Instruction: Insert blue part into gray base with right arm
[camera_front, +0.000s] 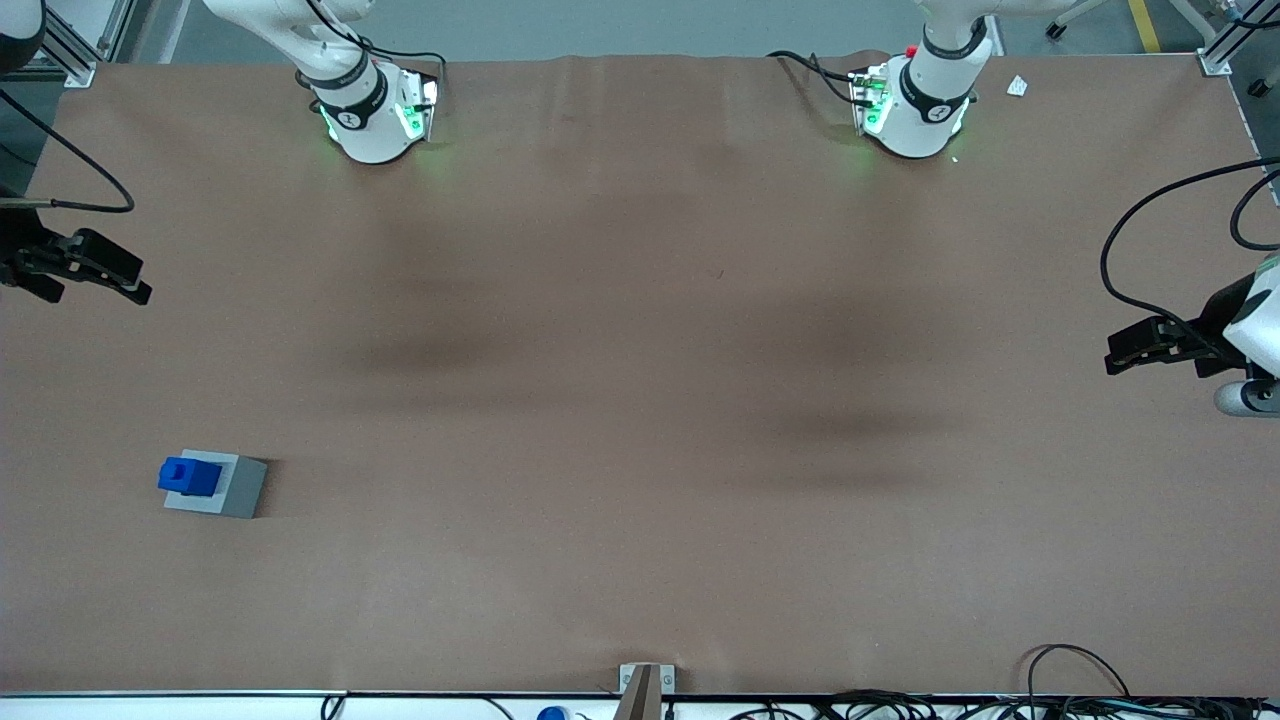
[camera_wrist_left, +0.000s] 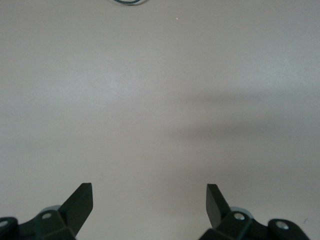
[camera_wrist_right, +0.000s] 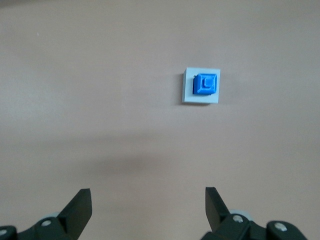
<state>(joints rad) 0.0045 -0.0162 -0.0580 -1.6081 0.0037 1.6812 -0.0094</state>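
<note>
Blue part (camera_front: 188, 476) sits in the gray base (camera_front: 222, 486), seated in its recess and sticking up above the base top (small notch visible on the part's top face). From the wrist camera the part (camera_wrist_right: 205, 84) is inside the base's (camera_wrist_right: 201, 86) square outline, off toward one edge rather than centred, with a wider strip of gray showing on one side. Base rests flat on the brown table (camera_front: 640, 400), toward the working arm's end, fairly near the front camera. Right arm's gripper (camera_front: 85, 268) is up at the table's edge on the working arm's end, well apart from the base and farther from the front camera than it. Gripper (camera_wrist_right: 148, 205) fingers (camera_wrist_right: 80, 206) are spread wide, nothing between them, only bare table under them. Gripper touches neither part nor base. A black cable (camera_front: 70, 160) loops off the arm above the gripper.
</note>
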